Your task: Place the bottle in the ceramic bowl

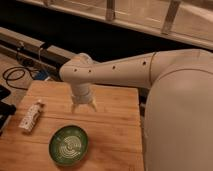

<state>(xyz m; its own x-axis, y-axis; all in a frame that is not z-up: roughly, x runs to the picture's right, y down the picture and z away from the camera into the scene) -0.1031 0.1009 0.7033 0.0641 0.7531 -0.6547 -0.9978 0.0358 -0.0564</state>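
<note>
The small white bottle (31, 116) with dark label marks lies on its side near the left edge of the wooden table (115, 125). The green ceramic bowl (69, 145), with pale concentric rings inside, stands on the table towards the front, to the right of the bottle. My gripper (83, 107) hangs from the white arm above the middle of the table, behind the bowl and to the right of the bottle. It holds nothing that I can see.
The big white arm link (175, 100) fills the right side. Black cables (17, 75) lie on the floor at the left. A dark object (4, 107) sits at the table's left edge. A rail and window frames run along the back.
</note>
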